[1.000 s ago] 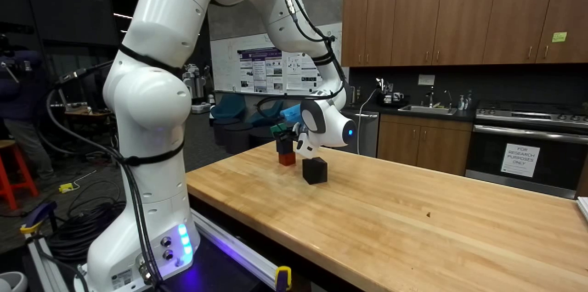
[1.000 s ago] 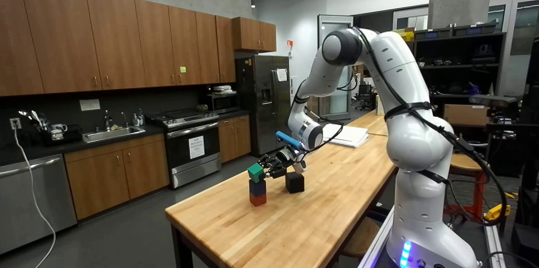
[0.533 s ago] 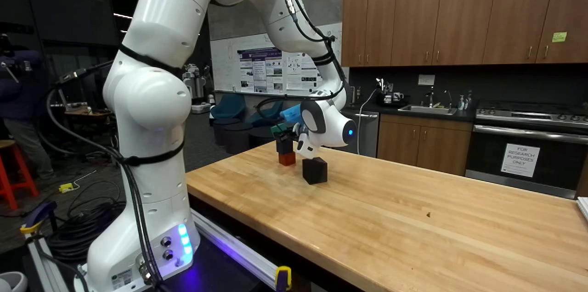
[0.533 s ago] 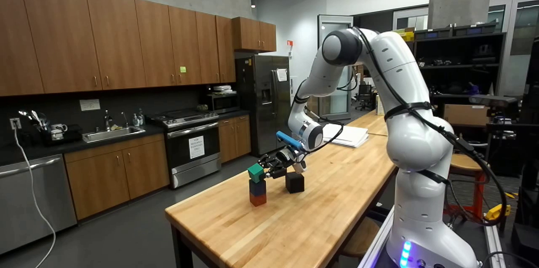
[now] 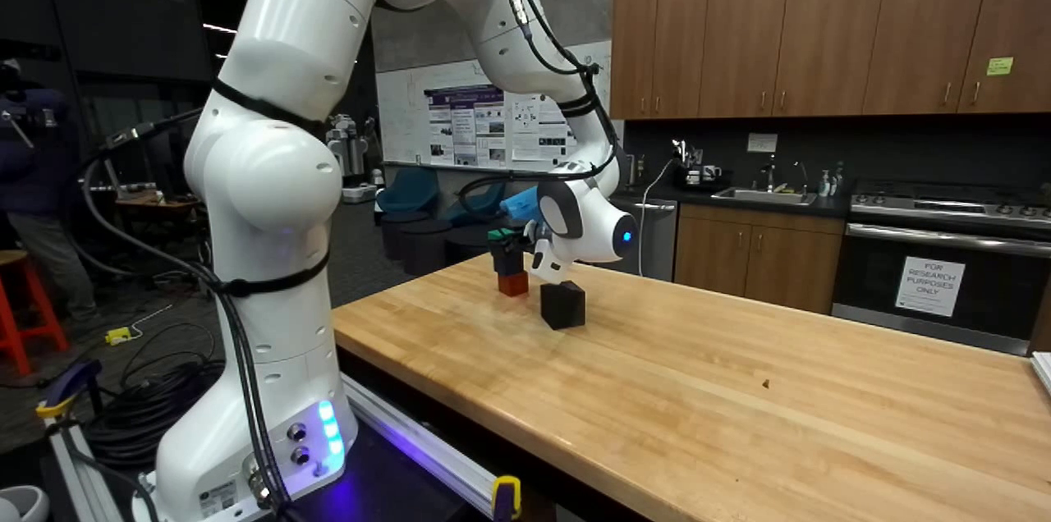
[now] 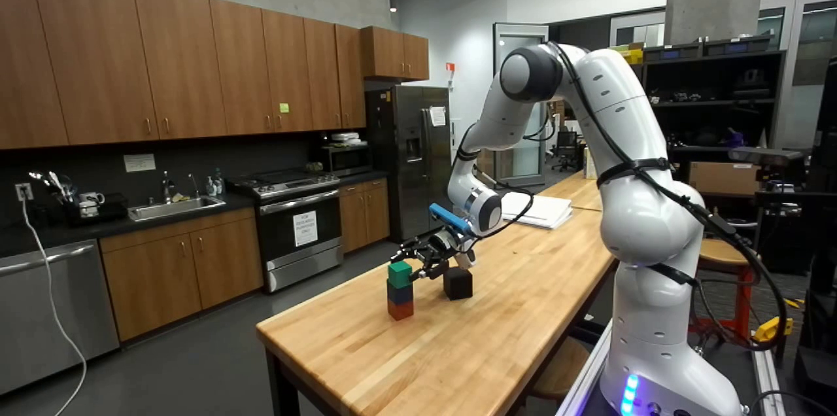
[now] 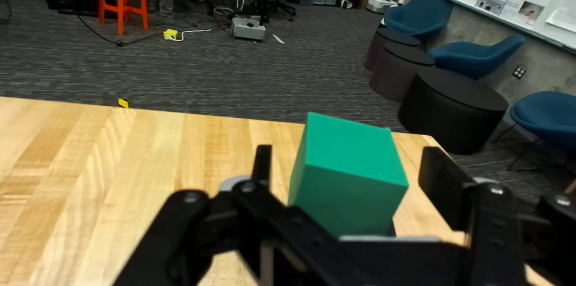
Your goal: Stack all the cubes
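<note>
Three small cubes stand as one tower near the end of the wooden worktop (image 6: 405, 364): the red cube (image 6: 400, 311) lowest, flat on the wood, the dark cube (image 6: 400, 294) on it, and the green cube (image 6: 400, 274) on top. From where I stand the column looks upright, each piece sitting level on the one beneath.

The end effector (image 7: 348, 167) reaches in at about the green cube's height, its fingers (image 7: 262, 167) well parted, one to either side. Along the wrist view I can see a strip of wood between each fingertip and the green faces, so it has hold of nothing. Whether any part of it brushes the dark cube, I can't tell.

A larger black block (image 5: 563, 306) sits on the worktop just beside the tower, apart from it in both exterior views. The white arm (image 6: 614, 92) arches over and down to the stack, a blue piece (image 6: 450, 217) riding near its wrist. Farther along the same worktop lie white sheets (image 6: 536, 208). Past it I notice wooden cabinets (image 6: 176, 63), a sink (image 6: 176, 212) and a stove (image 6: 274, 226); the wrist view shows blue chairs (image 7: 418, 14) and round dark stools (image 7: 452, 110).
</note>
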### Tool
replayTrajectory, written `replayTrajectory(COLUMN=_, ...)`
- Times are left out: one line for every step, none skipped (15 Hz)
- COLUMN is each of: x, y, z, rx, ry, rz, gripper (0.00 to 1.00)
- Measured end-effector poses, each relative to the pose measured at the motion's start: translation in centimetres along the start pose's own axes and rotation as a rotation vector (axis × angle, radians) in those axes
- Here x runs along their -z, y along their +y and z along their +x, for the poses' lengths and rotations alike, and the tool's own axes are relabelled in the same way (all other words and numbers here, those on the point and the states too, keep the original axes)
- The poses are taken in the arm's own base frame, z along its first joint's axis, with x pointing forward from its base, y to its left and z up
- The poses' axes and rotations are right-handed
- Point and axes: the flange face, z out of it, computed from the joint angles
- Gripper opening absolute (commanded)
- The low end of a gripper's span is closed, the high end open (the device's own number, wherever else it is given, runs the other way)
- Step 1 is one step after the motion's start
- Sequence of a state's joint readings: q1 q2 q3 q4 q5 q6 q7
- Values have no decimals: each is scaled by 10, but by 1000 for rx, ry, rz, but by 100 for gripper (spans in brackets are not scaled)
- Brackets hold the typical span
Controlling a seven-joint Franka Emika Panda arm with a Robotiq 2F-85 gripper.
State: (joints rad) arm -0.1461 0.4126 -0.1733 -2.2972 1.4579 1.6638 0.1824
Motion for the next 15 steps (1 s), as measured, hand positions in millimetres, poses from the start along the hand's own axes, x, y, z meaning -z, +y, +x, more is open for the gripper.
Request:
replayTrajectory(x=0, y=0, z=0, rx=2, ry=0, rz=0, gripper=100)
replayTrajectory(x=0, y=0, z=0, rx=5, ry=0, rz=0, gripper=100)
replayTrajectory(x=0, y=-1, z=-1, rx=10, ry=0, rz=0, gripper=100)
replayTrajectory(x=0, y=-1, z=-1, rx=18, ry=0, rz=0, gripper=100)
replayTrajectory(x=0, y=-2, z=-2, rx=29, ry=0, rz=1, gripper=100)
replayTrajectory(x=0, y=-3, z=-4, rx=49, ry=-1, rz=1, gripper=100)
replayTrajectory(x=1, y=-5, z=-7, rx=72, ry=-1, rz=2, gripper=100)
replayTrajectory(x=2, y=-8, z=-12, rx=97, ry=-2, rz=4, gripper=100)
replayTrajectory(x=3, y=-11, z=-17, rx=120, ry=-3, rz=7, gripper=100)
replayTrajectory(x=4, y=-13, z=-22, rx=142, ry=-3, rz=8, gripper=100)
replayTrajectory(x=5, y=-16, z=-28, rx=158, ry=-2, rz=7, gripper=100)
replayTrajectory(x=7, y=-18, z=-33, rx=172, ry=0, rz=7, gripper=100)
replayTrajectory(x=9, y=-18, z=-38, rx=185, ry=2, rz=1, gripper=100)
replayTrajectory(x=11, y=-19, z=-43, rx=197, ry=6, rz=-6, gripper=100)
replayTrajectory(x=14, y=-19, z=-47, rx=207, ry=9, rz=-13, gripper=100)
